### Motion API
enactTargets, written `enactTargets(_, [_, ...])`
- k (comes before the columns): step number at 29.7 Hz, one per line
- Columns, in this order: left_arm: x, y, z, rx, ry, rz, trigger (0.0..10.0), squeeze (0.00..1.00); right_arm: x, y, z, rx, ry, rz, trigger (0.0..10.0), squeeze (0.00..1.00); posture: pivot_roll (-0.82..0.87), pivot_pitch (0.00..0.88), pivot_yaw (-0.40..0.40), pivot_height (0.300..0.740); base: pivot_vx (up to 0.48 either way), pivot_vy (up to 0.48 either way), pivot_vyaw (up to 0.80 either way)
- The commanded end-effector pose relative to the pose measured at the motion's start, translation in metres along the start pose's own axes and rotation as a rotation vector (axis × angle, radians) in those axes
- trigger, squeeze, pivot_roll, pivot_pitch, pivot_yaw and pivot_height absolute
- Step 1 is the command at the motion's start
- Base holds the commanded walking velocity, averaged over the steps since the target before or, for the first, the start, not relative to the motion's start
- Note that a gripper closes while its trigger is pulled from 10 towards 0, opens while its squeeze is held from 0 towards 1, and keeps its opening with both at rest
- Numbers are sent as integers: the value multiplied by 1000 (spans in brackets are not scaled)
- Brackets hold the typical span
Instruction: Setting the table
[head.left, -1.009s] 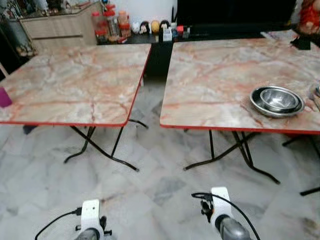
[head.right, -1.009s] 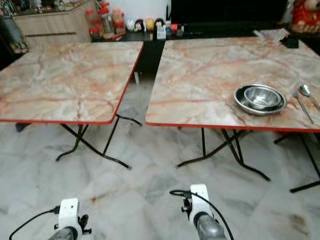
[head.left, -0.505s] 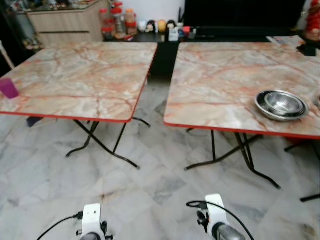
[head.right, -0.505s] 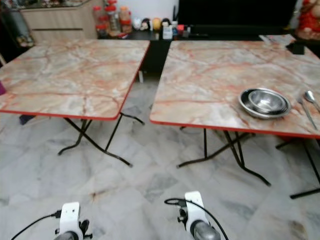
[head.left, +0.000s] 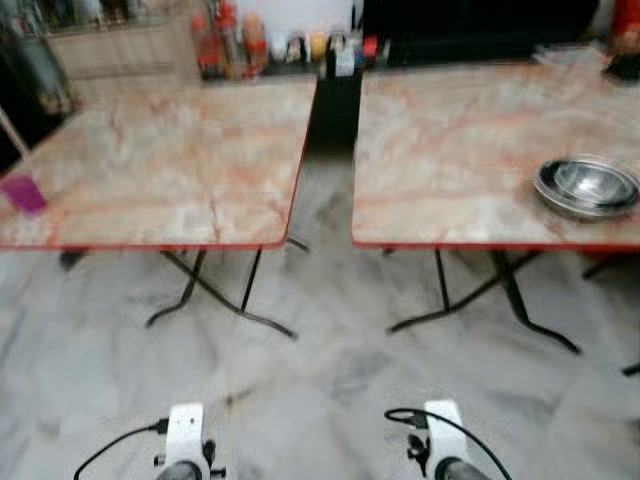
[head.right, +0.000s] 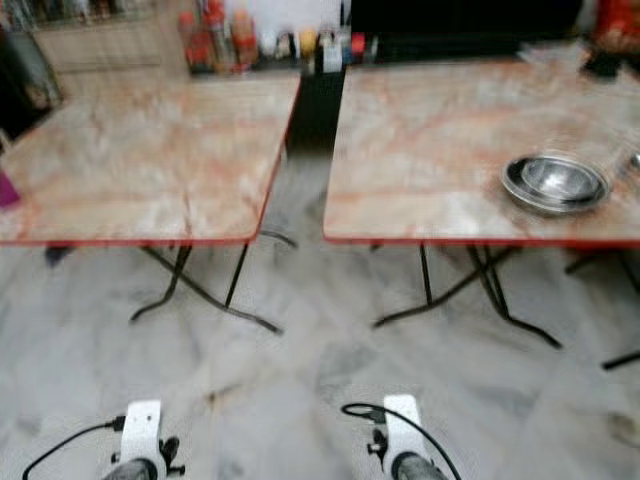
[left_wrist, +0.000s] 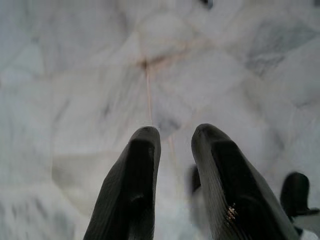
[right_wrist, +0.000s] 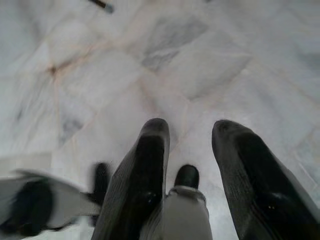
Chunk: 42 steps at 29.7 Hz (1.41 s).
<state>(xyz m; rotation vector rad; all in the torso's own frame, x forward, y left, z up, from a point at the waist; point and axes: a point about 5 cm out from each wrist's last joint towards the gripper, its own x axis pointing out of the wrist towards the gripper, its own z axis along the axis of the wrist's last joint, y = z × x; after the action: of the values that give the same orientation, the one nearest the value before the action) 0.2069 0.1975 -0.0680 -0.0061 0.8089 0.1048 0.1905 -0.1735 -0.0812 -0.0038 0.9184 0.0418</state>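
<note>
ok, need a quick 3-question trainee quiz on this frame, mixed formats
1. True or false: the steel bowls sit on the left table.
2. Multiple choice: the purple cup stands A) on the floor, B) near the left table's left edge, C) beside the bowls.
3. Fill in: the left pincer and right pincer hang low, fingers apart, holding ____.

Key: 1 false, they sit on the right table; 2 B; 3 nothing.

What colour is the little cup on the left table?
The small plastic cup is purple-pink, clearest in the left eye view.
</note>
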Motion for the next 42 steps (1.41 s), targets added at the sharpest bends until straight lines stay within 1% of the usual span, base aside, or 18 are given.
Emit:
enactTargets(1, [-4,11,-12,5,45,26,10000,0,2,13,5,13,-15,33,10000,0,-128,0,90,740,0,375,0])
enactTargets(11, [-3,12,-12,2,45,26,10000,0,4,20,13,37,-45,57,10000,0,-118,0,91,740,0,375,0])
enactTargets(19, [-3,12,-11,-7,43,27,10000,0,4,20,13,14,-38,47,10000,0,-114,0,88,740,0,378,0])
enactTargets(22, [-4,12,-13,-9,47,27,10000,0,4,19,13,41,-46,43,10000,0,-117,0,92,740,0,379,0])
enactTargets(38, [-4,12,-12,-3,46,27,10000,0,4,19,13,42,-49,41,10000,0,-114,0,92,740,0,376,0])
enactTargets(42, [-4,12,-12,4,40,29,10000,0,4,19,13,38,-50,43,10000,0,-116,0,91,740,0,0,0])
